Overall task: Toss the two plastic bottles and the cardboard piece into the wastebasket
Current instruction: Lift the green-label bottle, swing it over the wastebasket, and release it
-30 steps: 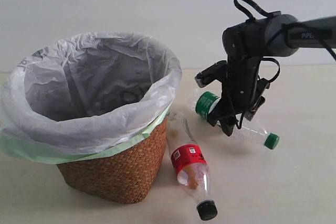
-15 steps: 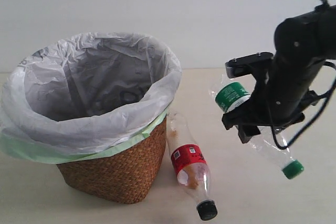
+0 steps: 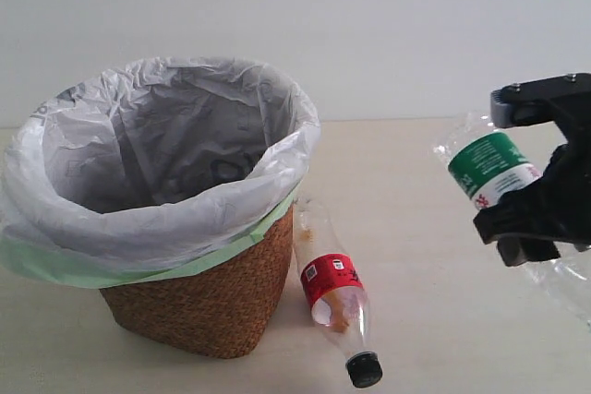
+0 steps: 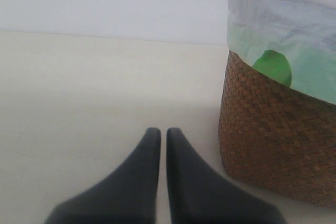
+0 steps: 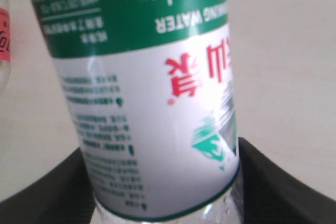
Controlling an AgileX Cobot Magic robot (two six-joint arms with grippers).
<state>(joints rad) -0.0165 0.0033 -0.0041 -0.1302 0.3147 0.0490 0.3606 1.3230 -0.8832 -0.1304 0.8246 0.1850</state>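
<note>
Green-labelled bottle sits clamped in the right hand, well apart from the wastebasket; left hand is closed.

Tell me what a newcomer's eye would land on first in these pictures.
The brown wicker wastebasket with its crinkled white bag liner fills the left of the exterior view. At the right edge, the green-label bottle is held tilted between the fingers of the right gripper. The red-label bottle lies on the table beside the basket, black cap toward the camera.
</note>
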